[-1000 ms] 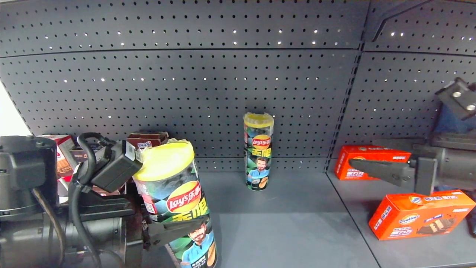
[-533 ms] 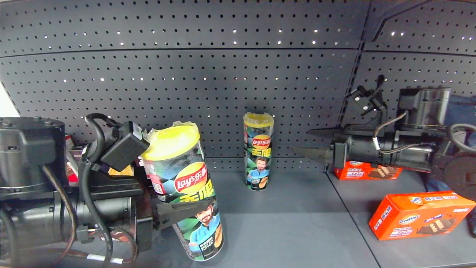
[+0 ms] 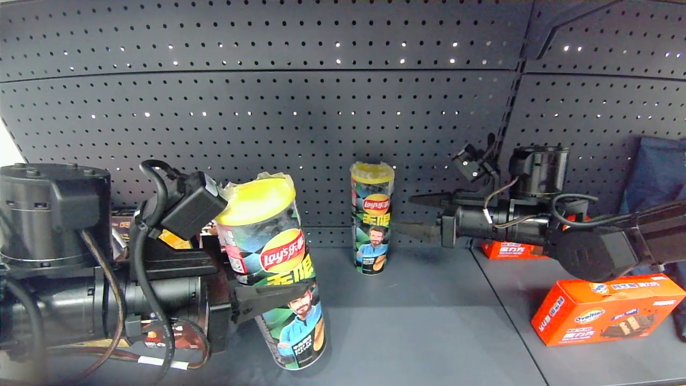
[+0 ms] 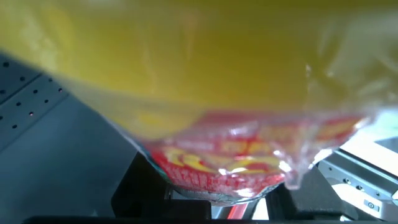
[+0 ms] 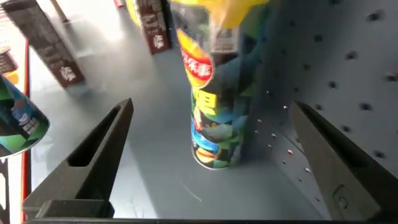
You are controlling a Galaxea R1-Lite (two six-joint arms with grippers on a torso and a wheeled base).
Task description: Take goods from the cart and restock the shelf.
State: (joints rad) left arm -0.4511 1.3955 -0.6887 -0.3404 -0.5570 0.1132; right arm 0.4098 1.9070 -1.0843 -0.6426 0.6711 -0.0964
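While shelving, grips one chip can and lines up on another.

Clamps the held can (image 3: pixel 270 257) mid-body in the left gripper (image 3: pixel 278 300), one finger across the label, yellow lid (image 4: pixel 199 50) leaning back over the wrist, base down and ahead of the fingertips, low over the shelf (image 3: pixel 418 321) front; cannot tell whether touching the deck. Seems gripped at mid-height to leave the base free for setting down. Holds the right gripper (image 3: pixel 404 214) spread wide and empty, tips level, aimed at the standing can (image 3: pixel 372 217) just ahead of them, upright and close to the pegboard back (image 3: pixel 321 118). Likely poised that way to straddle and straighten it. Leaves the orange boxes (image 3: pixel 605 308) behind that claw, under its arm.
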